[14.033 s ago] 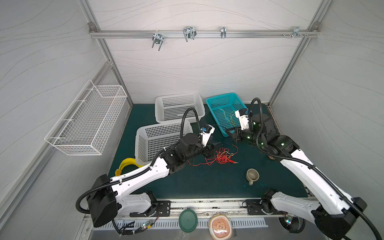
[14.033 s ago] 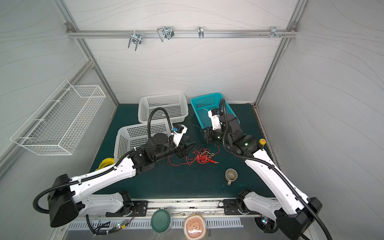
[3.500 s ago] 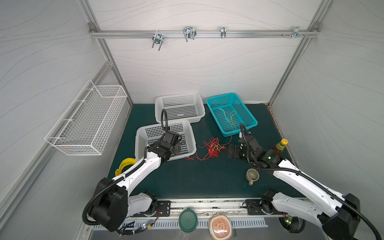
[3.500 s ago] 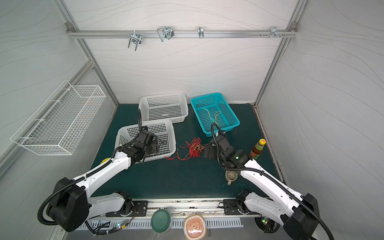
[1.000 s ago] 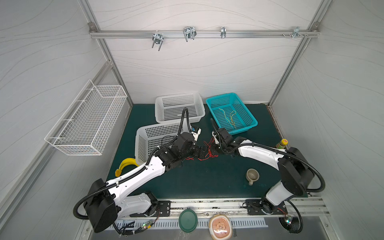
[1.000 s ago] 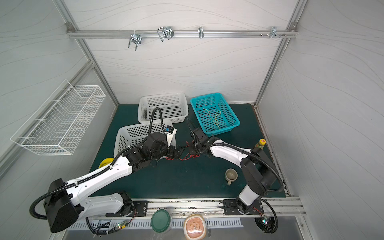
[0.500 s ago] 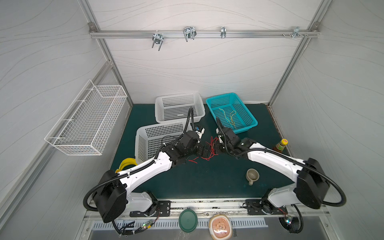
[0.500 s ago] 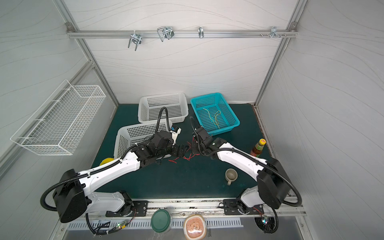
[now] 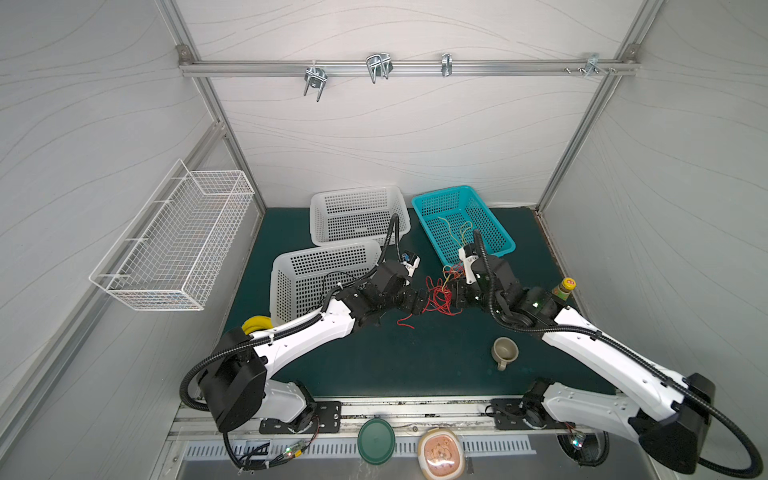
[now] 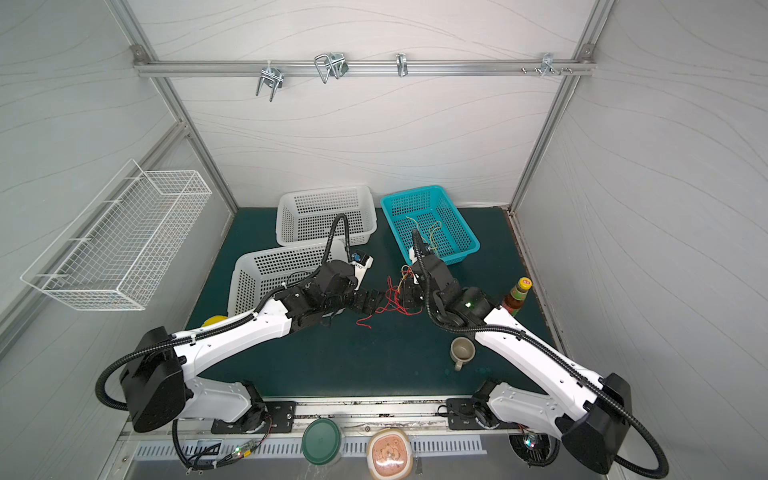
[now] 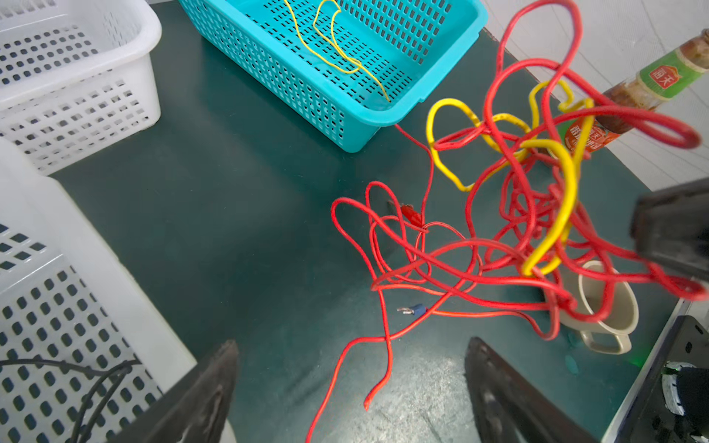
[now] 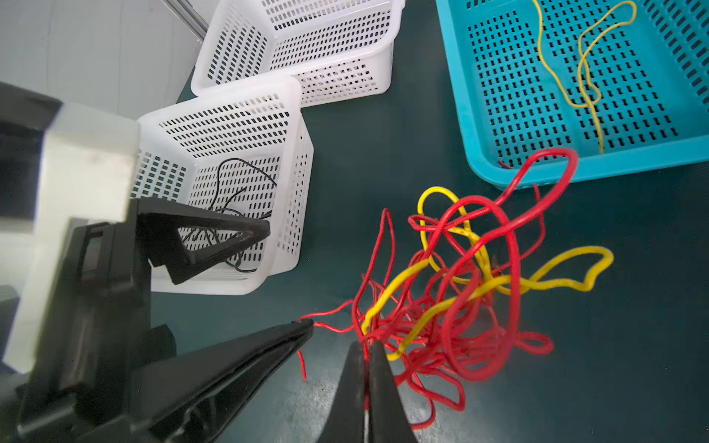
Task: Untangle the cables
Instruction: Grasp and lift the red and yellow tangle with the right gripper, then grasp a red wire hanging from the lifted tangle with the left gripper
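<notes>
The cables [image 9: 437, 296] are a knot of red strands with a few yellow ones, held just above the green mat in both top views [image 10: 391, 298]. My right gripper [image 12: 368, 344] is shut on red strands at the knot's edge, and the rest [image 12: 472, 291] bulges out beyond the tips. My left gripper [image 11: 352, 342] faces the knot [image 11: 533, 214] from the other side, open, with a loose red end hanging between its fingers. In a top view the two grippers [image 9: 420, 301] [image 9: 455, 297] stand close on either side of the knot.
A teal basket [image 9: 440, 193] behind the knot holds a thin yellow cable [image 9: 453, 232]. The near white basket [image 9: 324, 251] holds black cables [image 12: 230, 199]; another white basket [image 9: 353, 192] stands behind it. A mug [image 9: 503, 351] and a sauce bottle [image 9: 564, 289] stand to the right.
My right gripper has drawn the knot a little to the right. The left gripper has followed it, still open around the trailing red end.
</notes>
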### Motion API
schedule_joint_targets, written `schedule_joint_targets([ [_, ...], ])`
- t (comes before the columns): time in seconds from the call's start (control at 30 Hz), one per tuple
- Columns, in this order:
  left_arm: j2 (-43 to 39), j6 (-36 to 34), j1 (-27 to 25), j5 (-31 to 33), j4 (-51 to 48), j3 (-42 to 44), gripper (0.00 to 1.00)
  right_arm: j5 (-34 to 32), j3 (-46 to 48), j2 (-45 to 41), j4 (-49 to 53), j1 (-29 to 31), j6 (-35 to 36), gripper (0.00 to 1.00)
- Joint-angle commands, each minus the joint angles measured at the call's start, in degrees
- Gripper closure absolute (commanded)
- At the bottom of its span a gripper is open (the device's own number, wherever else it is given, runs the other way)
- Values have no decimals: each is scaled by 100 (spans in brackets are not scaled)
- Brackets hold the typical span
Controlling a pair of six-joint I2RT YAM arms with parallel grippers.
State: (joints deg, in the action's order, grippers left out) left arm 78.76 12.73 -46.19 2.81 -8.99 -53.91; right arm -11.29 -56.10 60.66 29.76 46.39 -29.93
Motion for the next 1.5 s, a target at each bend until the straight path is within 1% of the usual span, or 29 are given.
schedule_joint_targets([
  [0.0, 77, -91, -12, 69, 230, -328, 8, -146, -150, -363, 258, -28, 91, 100],
  [0.1, 138, -74, -14, 17, 249, -411, 10, -62, -97, -625, 269, -99, 89, 100],
  [0.27, 217, -18, -48, -368, 584, -469, 12, 244, -77, -835, 263, -240, 119, 100],
  [0.37, 252, -275, -204, -354, 772, -463, 12, 352, -94, -872, 268, -261, 149, 100],
  [0.47, 227, -628, -328, -202, 879, -409, 11, 445, -121, -906, 303, -278, 190, 100],
  [0.6, 142, -728, -335, -280, 881, -362, 11, 566, -106, -1016, 372, -384, 157, 100],
  [0.67, 155, -663, -342, -347, 929, -321, 12, 629, -91, -1079, 358, -416, 146, 100],
  [0.9, 646, -242, -338, -324, 1038, -475, 24, 923, -102, -1210, 198, -525, 67, 100],
  [1.0, 833, -145, -338, -481, 1174, -570, 27, 1001, -138, -1163, 178, -546, 31, 100],
  [1.07, 923, -114, -345, -518, 1243, -631, 32, 1032, -156, -1145, 164, -552, 24, 100],
  [1.17, 1012, -104, -338, -542, 1324, -712, 44, 1023, -141, -1158, 112, -568, 7, 100],
  [1.37, 1119, -70, -338, -578, 1393, -761, 76, 1045, -90, -1121, 30, -660, -56, 100],
  [1.47, 1133, -28, -338, -525, 1379, -739, 98, 1016, -52, -1057, 50, -715, -64, 100],
])
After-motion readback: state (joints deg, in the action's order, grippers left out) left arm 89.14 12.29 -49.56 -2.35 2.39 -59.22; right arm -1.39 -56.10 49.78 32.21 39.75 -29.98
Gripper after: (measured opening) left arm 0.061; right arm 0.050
